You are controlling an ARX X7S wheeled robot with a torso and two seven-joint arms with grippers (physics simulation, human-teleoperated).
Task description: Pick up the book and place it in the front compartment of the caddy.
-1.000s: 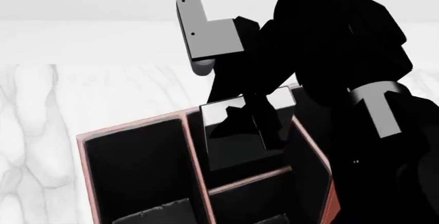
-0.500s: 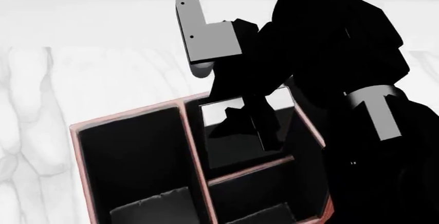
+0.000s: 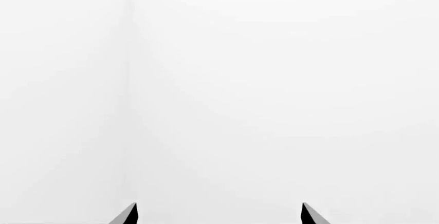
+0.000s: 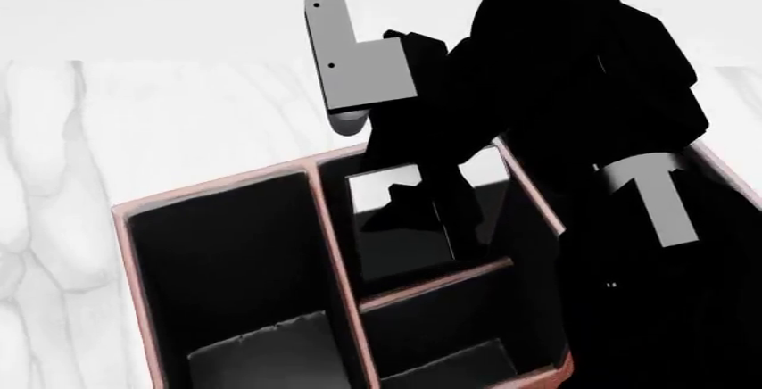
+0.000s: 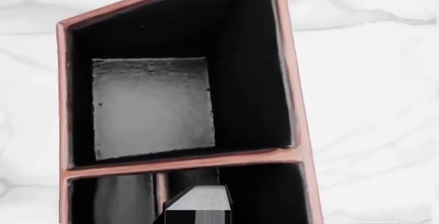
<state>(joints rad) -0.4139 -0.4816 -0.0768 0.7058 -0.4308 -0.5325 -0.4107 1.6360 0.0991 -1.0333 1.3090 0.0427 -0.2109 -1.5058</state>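
The caddy (image 4: 131, 219) is a reddish-brown box with black lining, low in the head view. The book (image 4: 393, 228), black with a glossy cover, stands upright inside the far cell of the split middle column, beyond the low cross divider (image 4: 441, 284). My right gripper (image 4: 431, 202) is shut on the book's top from above. In the right wrist view the book's white page edges (image 5: 200, 206) show just this side of the divider (image 5: 185, 162), with the other small cell's grey floor (image 5: 151, 106) beyond. My left gripper (image 3: 218, 216) is open and empty, facing blank white.
The long left cell (image 4: 227, 264) of the caddy is open, with a grey floor patch. My black right arm (image 4: 572, 95) and its grey bracket (image 4: 357, 68) cover the caddy's right column. White marble table (image 4: 178, 112) lies all round the caddy.
The caddy has shifted upward in the head view while my right arm stayed in place in it. The book now sits lower against the caddy's rim, deeper in the cell.
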